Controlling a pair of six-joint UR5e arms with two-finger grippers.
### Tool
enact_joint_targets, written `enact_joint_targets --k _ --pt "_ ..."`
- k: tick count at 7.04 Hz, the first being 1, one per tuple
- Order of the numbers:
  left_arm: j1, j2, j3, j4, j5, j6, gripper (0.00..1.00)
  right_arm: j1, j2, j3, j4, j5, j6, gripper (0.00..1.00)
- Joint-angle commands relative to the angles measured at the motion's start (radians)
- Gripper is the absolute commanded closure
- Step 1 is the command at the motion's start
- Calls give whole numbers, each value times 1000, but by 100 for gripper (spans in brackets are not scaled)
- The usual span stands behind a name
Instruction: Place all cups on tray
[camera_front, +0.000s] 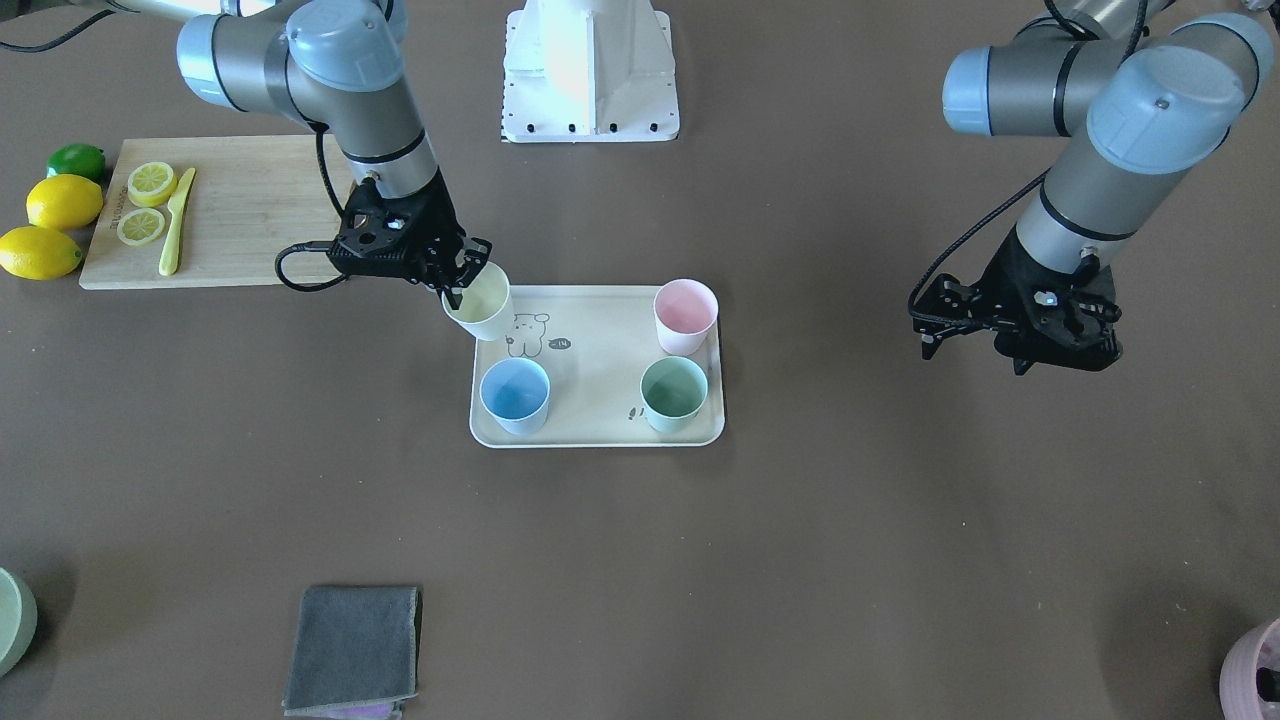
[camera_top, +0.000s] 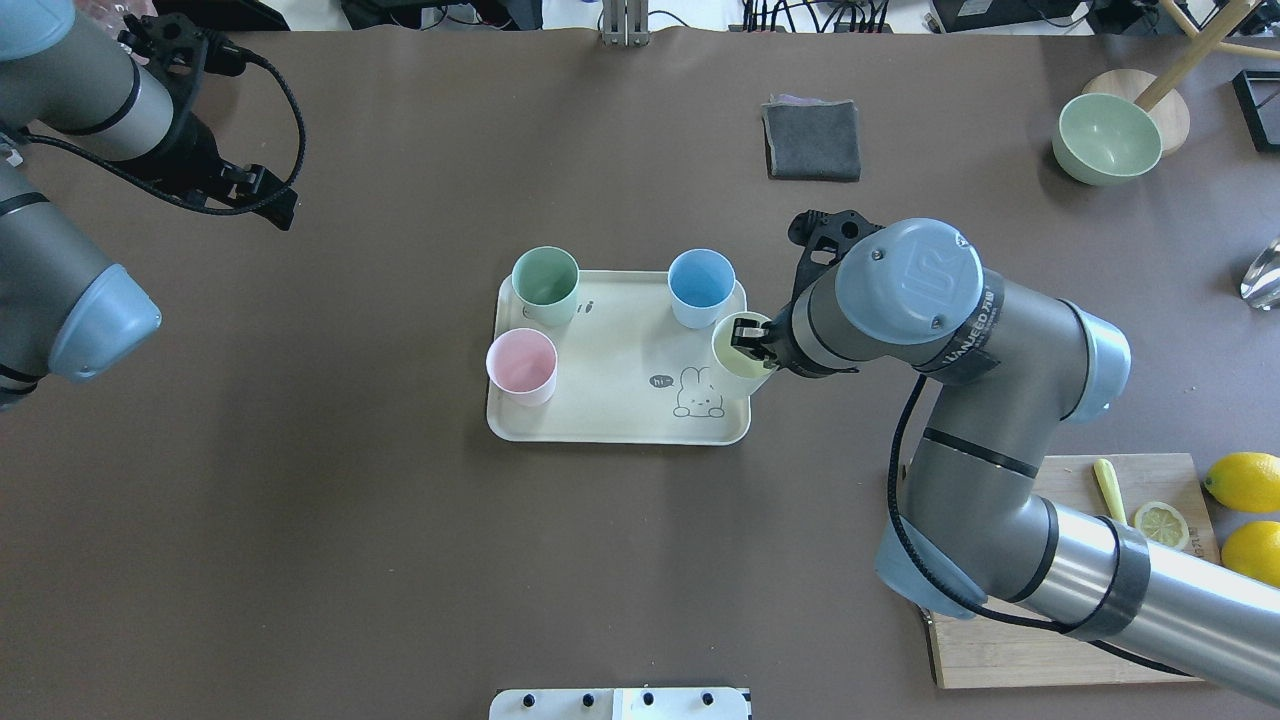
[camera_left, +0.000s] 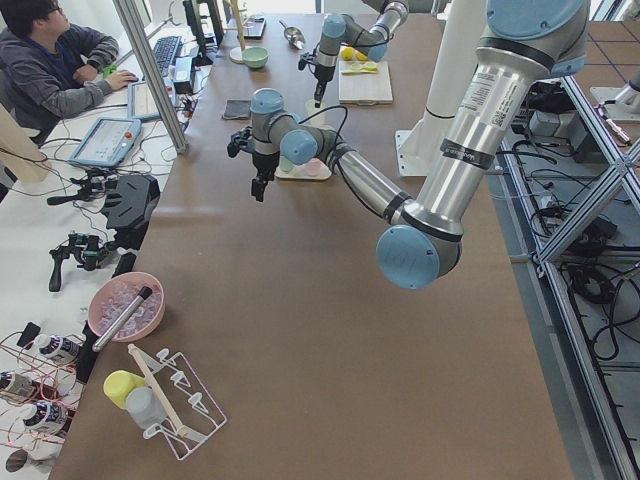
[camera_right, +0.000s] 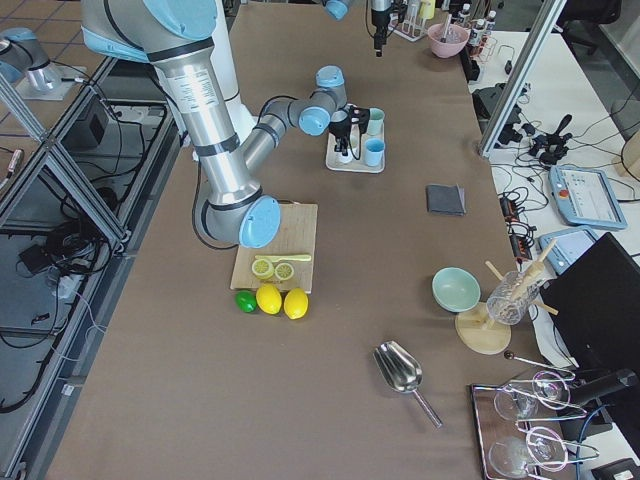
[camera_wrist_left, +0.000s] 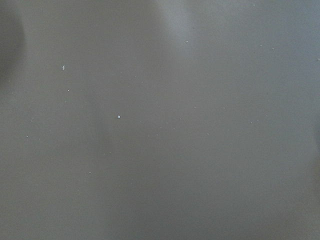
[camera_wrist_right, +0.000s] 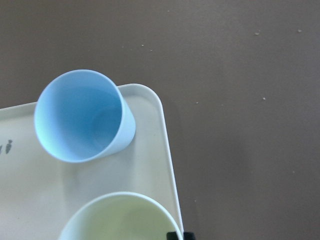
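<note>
Where the cream tray (camera_top: 610, 400) has its near right corner, as seen from over the robot's shoulders, the right gripper (camera_top: 748, 343) pinches the tilted pale yellow cup (camera_top: 735, 368) by its rim (1 finger inside). The pink cup (camera_top: 521, 362) stands near left. The light blue cup (camera_top: 700, 285) and the mint green cup (camera_top: 545, 283) fill the 2 far corners. Farther left, off the tray, the left gripper (camera_top: 268, 197) hangs with its jaws apart, empty.

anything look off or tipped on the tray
Only the pale yellow cup: it leans at the tray's corner, pinched by its rim in the right gripper, not flat. The blue cup, pink cup and green cup stand upright.
</note>
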Motion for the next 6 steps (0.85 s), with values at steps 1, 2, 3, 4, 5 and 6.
enact_joint_targets --k 1,2,3,4,5,6 --pt "0 0 -1 0 0 0 2 -13 74 -80 4 -16 0 64" --pt "0 1 -1 0 0 0 2 -13 72 -74 7 -20 0 1" --pt "0 2 -1 0 0 0 2 -8 72 -68 8 -23 -5 0" --pt "0 2 -1 0 0 0 2 8 71 -66 4 -20 -12 0" --pt "0 2 -1 0 0 0 2 28 66 -66 3 -12 -19 0" --pt "0 3 -1 0 0 1 2 62 56 -56 -8 -6 -58 0"
